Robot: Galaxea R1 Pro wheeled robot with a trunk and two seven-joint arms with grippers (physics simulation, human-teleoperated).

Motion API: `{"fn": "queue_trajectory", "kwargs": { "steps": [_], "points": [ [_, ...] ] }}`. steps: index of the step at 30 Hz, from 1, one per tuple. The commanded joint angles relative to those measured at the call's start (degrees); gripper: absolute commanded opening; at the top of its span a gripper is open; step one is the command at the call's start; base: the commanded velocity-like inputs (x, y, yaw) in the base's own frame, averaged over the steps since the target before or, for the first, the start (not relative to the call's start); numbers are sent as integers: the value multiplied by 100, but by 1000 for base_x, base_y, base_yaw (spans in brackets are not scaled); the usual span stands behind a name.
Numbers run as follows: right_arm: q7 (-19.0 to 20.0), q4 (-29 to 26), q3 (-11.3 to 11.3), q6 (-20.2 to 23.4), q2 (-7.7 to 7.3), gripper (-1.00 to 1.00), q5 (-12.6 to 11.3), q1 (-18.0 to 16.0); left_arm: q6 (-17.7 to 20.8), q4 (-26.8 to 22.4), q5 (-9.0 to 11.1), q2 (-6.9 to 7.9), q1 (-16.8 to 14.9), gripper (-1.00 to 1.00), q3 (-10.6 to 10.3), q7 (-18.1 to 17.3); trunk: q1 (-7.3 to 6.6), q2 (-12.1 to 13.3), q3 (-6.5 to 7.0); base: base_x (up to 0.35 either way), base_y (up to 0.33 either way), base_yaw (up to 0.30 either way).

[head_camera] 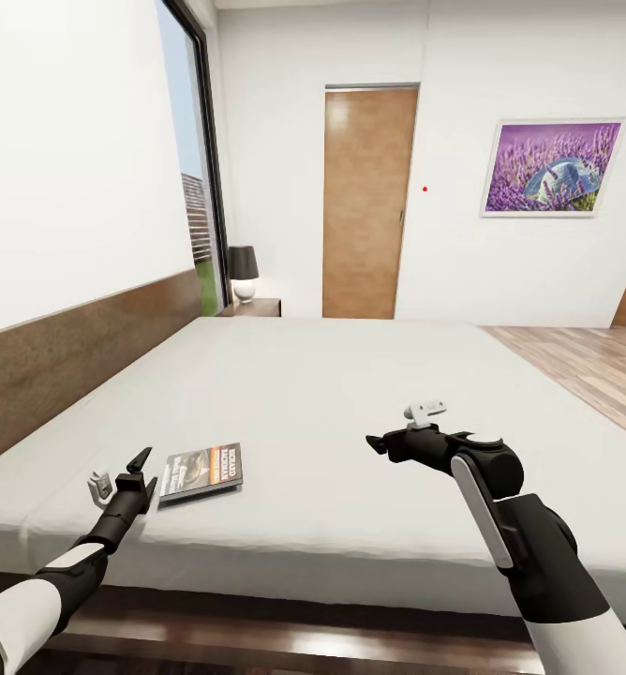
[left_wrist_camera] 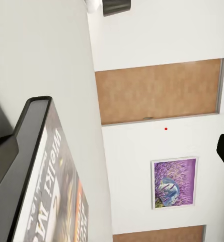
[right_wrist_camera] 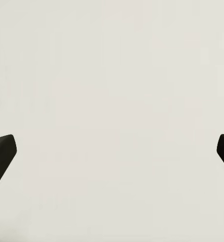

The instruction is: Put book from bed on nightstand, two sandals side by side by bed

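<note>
Bed frame cut off; book title blurred; both end effectors spread, empty: left, right.

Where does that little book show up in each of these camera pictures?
Head view: the book lies flat on the bed near its front edge, just beside the left gripper.
Left wrist view: the book is close up, seen from its edge, cover lettering visible.
Right wrist view: not in it; plain mattress there.
Shared landmark: the purple flower picture on the wall, in head and left wrist views.
</note>
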Motion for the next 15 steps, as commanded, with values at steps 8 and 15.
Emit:
{"fn": "queue_trajectory", "kwargs": {
  "steps": [8, 15],
  "points": [
    [6, -4, 5, 23, -4, 100, -5, -10, 70, 1, 60, 6, -3, 100, -38, -36, -1, -2, -6, 0, 0, 0],
    [6, -4, 5, 70, -4, 100, -5, -13, 73, 0, 60, 9, -3, 100, -38, -47, -1, -2, -6, 0, 0, 0]
  ]
}}
